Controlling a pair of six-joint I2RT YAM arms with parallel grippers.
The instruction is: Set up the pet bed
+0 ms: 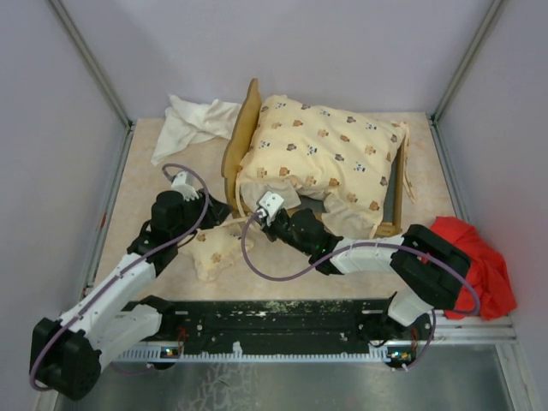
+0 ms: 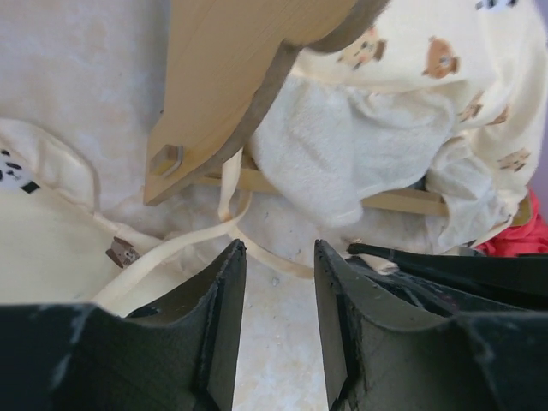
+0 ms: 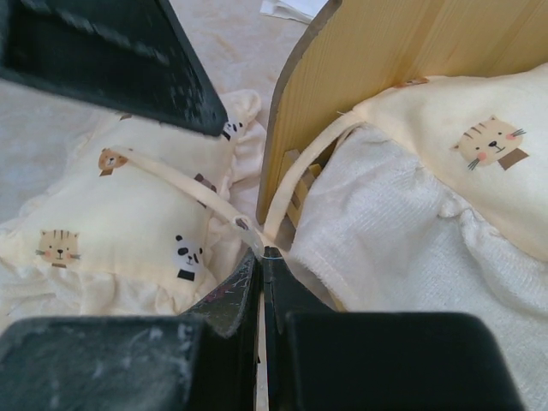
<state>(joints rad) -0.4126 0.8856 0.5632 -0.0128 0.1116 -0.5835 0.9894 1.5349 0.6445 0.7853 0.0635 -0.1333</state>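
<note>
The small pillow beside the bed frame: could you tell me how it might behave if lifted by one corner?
The small pillow would probably droop, since it lies slumped and wrinkled. It looks light: thin stuffed fabric. A cream tie lies across it and might snag.

bright, soft, even light from above. in the top view shadows are faint, pooling under the cushion and the arms, and detail is sharp. in the wrist views the near dark fingers are blurred, the cream strap crisp, the pale table slightly washed out.
</note>
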